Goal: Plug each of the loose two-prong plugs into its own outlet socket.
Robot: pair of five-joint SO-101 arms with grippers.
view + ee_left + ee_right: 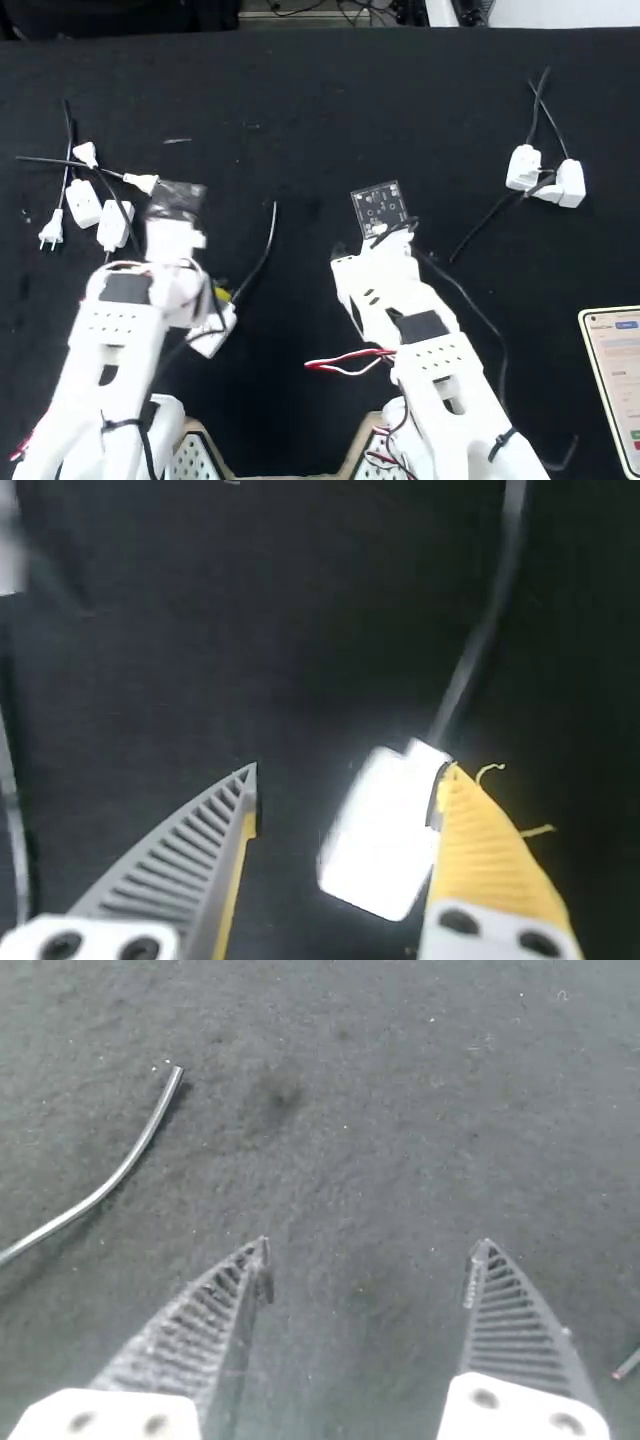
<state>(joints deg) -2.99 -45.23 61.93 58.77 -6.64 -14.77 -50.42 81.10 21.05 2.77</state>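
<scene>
My left gripper (349,770) is open low over the black cloth. A white plug block (375,835) on a black cable (470,660) lies between its fingers, against the yellow finger (480,850). In the high view this block (215,325) lies by the left arm, and its cable (262,250) runs away from it. My right gripper (372,1247) is open over bare cloth, holding nothing. Loose plugs (143,182) and white sockets (83,202) lie at the far left. Two more white sockets (545,178) with black cables lie at the far right.
A loose black cable end (175,1070) lies ahead of the right gripper. A phone (615,370) rests at the table's right edge. Red and white wires (345,362) hang beside the right arm (400,300). Black cloth (320,110) covers the table.
</scene>
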